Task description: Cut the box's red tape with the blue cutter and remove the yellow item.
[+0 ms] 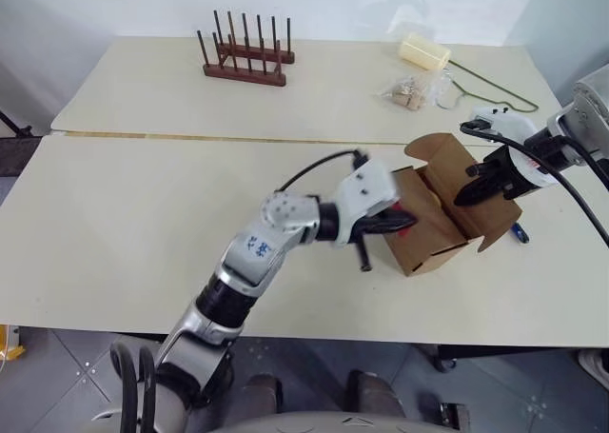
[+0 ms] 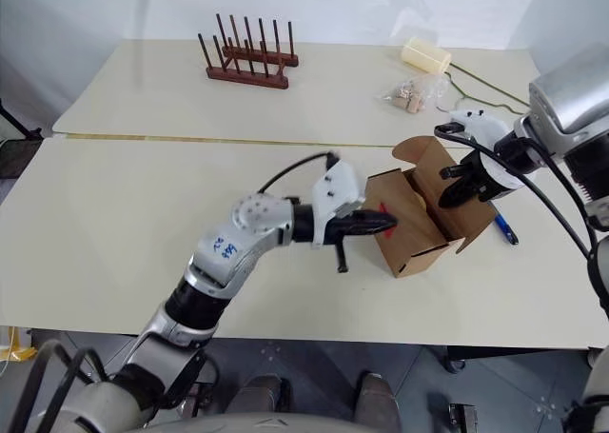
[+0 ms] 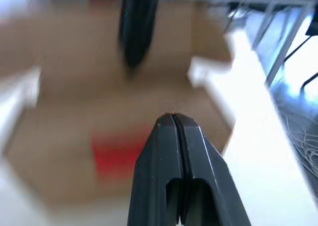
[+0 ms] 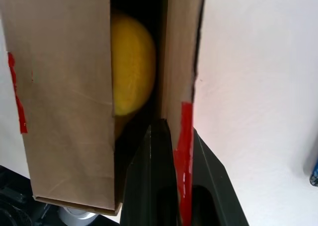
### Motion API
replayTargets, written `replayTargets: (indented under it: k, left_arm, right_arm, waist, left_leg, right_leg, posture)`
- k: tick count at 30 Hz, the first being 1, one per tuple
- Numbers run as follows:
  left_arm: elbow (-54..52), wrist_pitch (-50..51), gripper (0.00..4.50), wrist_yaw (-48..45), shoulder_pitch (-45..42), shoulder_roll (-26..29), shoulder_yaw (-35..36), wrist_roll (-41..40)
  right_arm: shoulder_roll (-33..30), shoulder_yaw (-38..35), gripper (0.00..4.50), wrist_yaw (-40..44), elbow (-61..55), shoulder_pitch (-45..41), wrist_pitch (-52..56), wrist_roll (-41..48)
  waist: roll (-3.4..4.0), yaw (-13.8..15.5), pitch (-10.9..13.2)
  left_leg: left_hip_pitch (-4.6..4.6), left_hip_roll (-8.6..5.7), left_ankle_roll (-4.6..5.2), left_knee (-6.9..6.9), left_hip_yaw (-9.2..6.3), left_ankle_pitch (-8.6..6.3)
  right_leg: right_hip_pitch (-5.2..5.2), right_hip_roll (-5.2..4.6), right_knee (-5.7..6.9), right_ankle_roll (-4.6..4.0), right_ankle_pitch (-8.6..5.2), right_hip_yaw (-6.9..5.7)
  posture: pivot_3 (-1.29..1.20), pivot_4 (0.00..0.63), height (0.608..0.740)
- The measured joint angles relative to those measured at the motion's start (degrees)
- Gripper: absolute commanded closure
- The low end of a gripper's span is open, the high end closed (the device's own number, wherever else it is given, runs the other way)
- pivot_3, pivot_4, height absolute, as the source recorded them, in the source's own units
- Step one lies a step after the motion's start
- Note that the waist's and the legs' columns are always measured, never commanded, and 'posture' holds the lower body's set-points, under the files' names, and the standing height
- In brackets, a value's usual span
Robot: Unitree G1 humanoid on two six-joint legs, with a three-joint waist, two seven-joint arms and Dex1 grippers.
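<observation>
Left gripper (image 1: 404, 226): seen from the head, it points sideways at the box's near side wall, its black fingers pressed together with nothing between them. Its own wrist view shows the two fingertips (image 3: 171, 131) meeting in a thin seam.
Box (image 1: 433, 231): brown carton on the near table, top flaps standing open, between the two grippers.
Red tape (image 3: 119, 154): the left wrist view shows a blurred red patch on the cardboard face in front of the closed fingers. The right eye view gives a sliver of red on that side wall next to the fingertips. The right wrist view adds red strips along the edges of two flaps.
Yellow item (image 4: 131, 64): the right wrist view looks down into the open carton and shows a rounded yellow lump inside, partly covered by one flap. From the head it is a small yellow glimpse inside the box.
Right gripper (image 1: 473, 187): reaches down at the far open flap; its wrist view shows the fingers closed on the tape-edged flap wall.
Blue cutter (image 2: 505, 228): lies on the table just right of the box, apart from both grippers.
Table (image 1: 143, 224): pale top, with a seam to a second table behind.
Far table: wooden peg rack (image 1: 245, 54), a clear bag of small pieces (image 1: 411, 92), a cream cylinder block (image 1: 424, 51), a thin green wire hanger (image 1: 485, 88).
</observation>
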Motion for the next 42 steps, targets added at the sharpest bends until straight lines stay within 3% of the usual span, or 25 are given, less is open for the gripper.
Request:
replayTargets:
  k: [9, 18, 23, 42]
  left_arm:
    - [12.94, -3.83, 4.5, 0.6, -2.61, -3.58, -4.26, 3.99]
    - [19.82, -11.86, 4.5, 5.53, -1.44, -7.16, -2.8, 6.38]
    - [15.16, -9.09, 4.5, 3.98, 1.13, -5.02, -2.79, 6.21]
    - [-5.73, 7.45, 4.5, 0.68, 11.73, 8.26, 1.46, 1.49]
  right_arm:
    - [-0.84, -0.02, 4.46, -3.97, 0.11, 0.0, 0.0, 3.9]
    - [-2.67, -0.26, 4.46, -7.68, 0.07, 0.0, -0.03, 9.85]
    - [-4.51, -0.27, 4.46, -5.14, 0.02, -0.01, -0.15, 10.75]
    - [-4.09, 0.6, 4.46, 5.54, 3.63, 2.64, -2.11, -4.63]
  waist:
    - [0.03, -0.42, 0.0]
    - [0.03, -0.16, 0.0]
    - [0.03, -0.23, 0.0]
    - [0.08, -0.1, -0.06]
  left_leg:
    - [-0.21, 0.02, 0.0, 0.01, 0.16, 0.01]
    - [-0.24, 0.02, 0.0, 0.12, 0.15, 0.01]
    - [-0.23, 0.02, 0.0, 0.12, 0.15, 0.01]
    - [-0.19, 0.02, 0.01, 0.57, 0.06, 0.0]
  right_leg:
    - [-0.51, -0.01, 0.3, -0.01, -0.01, 0.03]
    - [-0.5, -0.03, 0.36, -0.02, 0.0, 0.03]
    - [-0.5, -0.02, 0.37, -0.02, 0.0, 0.03]
    - [-0.33, -0.03, 0.71, -0.03, 0.0, 0.05]
  posture:
    - [0.0, 0.15, 0.74]
    - [0.0, 0.15, 0.74]
    - [0.0, 0.15, 0.74]
    - [0.0, 0.15, 0.74]
